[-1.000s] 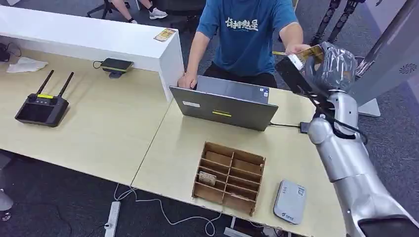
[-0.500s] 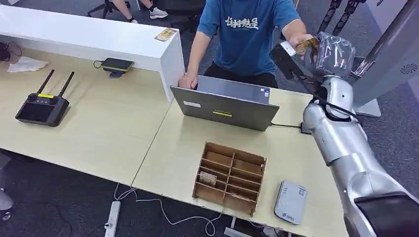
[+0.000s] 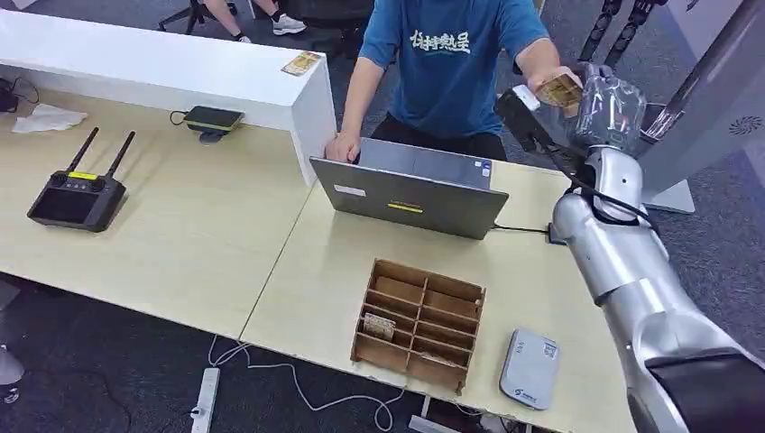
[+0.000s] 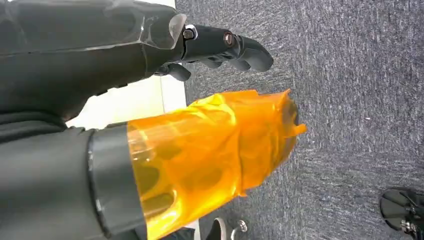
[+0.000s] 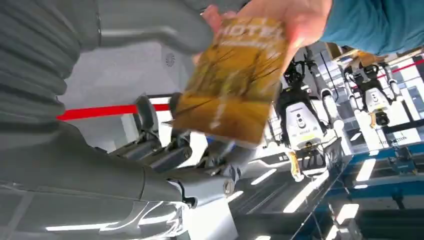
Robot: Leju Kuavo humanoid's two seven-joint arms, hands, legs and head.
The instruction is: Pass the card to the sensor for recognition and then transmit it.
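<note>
At upper right of the head view, the raised right hand [image 3: 603, 104] meets a person's hand [image 3: 548, 79] on the golden card [image 3: 559, 90], above the surface [image 3: 225, 244]; which grips it cannot be told. In the left wrist view, the left hand [image 4: 220, 45] hangs released over carpet. In the right wrist view, the person's hand pinches the card's upper edge.

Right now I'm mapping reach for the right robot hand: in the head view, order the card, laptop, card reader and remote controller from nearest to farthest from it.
1. Card: at the right robot hand, a person's hand on it.
2. Laptop: on the table below it, toward the middle.
3. Card reader: near table edge, right side.
4. Remote controller: far left of the table.
</note>
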